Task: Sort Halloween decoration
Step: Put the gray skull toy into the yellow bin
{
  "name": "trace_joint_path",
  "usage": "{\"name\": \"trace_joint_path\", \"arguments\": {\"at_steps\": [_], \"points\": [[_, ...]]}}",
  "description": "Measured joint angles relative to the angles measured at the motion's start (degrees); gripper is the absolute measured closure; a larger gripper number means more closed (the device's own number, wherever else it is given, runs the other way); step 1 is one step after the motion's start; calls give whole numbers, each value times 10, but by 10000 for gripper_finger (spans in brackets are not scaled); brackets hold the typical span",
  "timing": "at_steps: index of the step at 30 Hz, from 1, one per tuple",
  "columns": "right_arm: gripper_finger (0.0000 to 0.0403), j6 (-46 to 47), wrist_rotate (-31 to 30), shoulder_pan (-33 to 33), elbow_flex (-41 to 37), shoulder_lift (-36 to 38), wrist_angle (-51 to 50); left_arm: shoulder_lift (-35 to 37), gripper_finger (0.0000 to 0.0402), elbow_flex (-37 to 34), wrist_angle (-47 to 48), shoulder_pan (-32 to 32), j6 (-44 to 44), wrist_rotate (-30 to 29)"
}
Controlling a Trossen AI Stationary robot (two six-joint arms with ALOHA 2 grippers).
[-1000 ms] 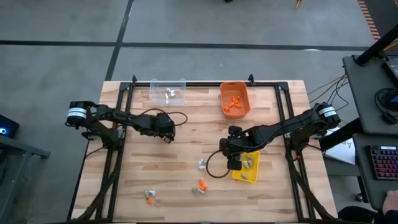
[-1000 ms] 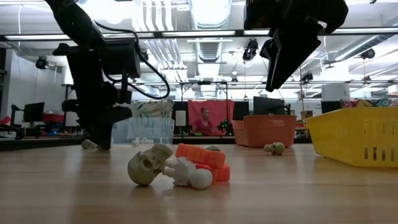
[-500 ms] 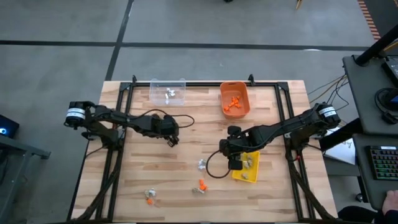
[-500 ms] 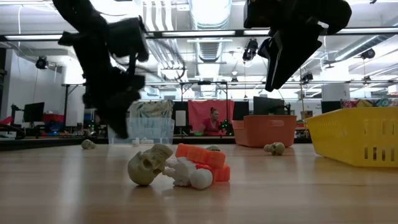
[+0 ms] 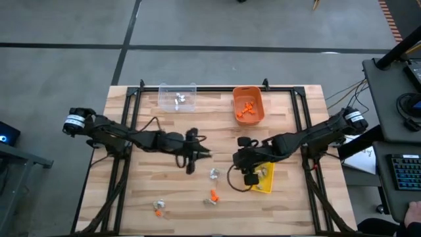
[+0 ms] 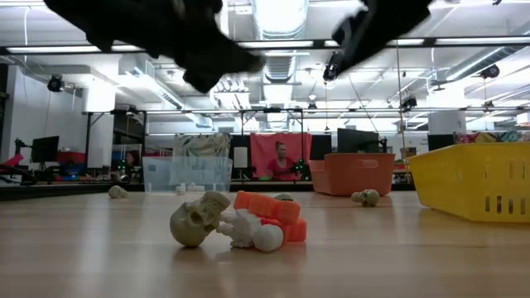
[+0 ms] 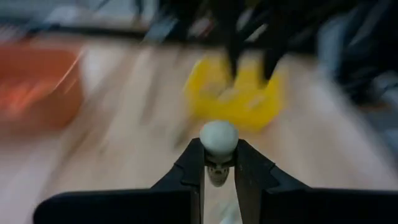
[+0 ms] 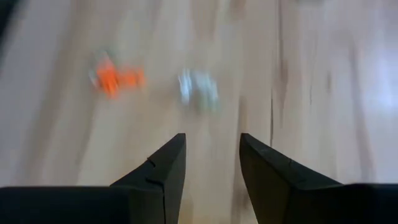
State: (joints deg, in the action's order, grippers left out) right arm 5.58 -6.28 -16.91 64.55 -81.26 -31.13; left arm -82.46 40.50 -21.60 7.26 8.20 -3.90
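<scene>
The Halloween decoration pieces are tiny trinkets. A silvery one (image 5: pixel 214 174), an orange one (image 5: pixel 212 195) and an orange-and-white pair (image 5: pixel 158 207) lie on the wooden table. In the low view a tan skull (image 6: pixel 199 220) lies against an orange piece (image 6: pixel 269 210). My left gripper (image 5: pixel 201 155) is above the table's middle, shut on a small pale skull (image 7: pixel 218 138). My right gripper (image 5: pixel 249 176) hangs open beside the yellow bin (image 5: pixel 265 178), with nothing between its fingers (image 8: pixel 163 171). Orange (image 8: pixel 115 78) and silvery (image 8: pixel 199 87) trinkets lie below it. My left gripper pinches the small skull between its two fingertips (image 7: pixel 194 163). The skull's round crown (image 7: pixel 218 134) stands out past the tips. The fingers lie nearly level and point toward the table's right side. The skull is lifted clear of the table.
A clear bin (image 5: pixel 177 96) and an orange bin (image 5: pixel 248 105) stand at the table's far edge, each with trinkets inside. Two more small skulls (image 6: pixel 365 197) (image 6: pixel 118 192) lie farther back on the table. A black frame (image 5: pixel 135 99) runs around the table's edges.
My left gripper has risen from the table and swung toward the table's right, tipping from pointing down to nearly level, with the small skull between its tips. My right gripper has risen a little beside the yellow bin.
</scene>
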Motion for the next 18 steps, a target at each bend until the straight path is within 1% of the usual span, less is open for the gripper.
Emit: {"name": "trace_joint_path", "arguments": {"at_steps": [2,4,8,10,14,18], "points": [[267,-40,-9,-5,-25,16,80,1,377,-9,-61,-2,3,34],[270,-88,-38,-10,-53,30,174,1,377,-15,-96,-2,18,54],[276,-201,-98,-12,-105,39,345,1,377,-18,-129,-1,58,66],[278,-258,-121,-12,-121,37,410,0,377,-18,-145,-1,87,66],[273,-364,-159,-12,-127,24,494,-1,377,-18,-187,-2,155,71],[251,-405,-163,-12,-117,19,512,-1,377,-18,-194,-2,191,76]]}}
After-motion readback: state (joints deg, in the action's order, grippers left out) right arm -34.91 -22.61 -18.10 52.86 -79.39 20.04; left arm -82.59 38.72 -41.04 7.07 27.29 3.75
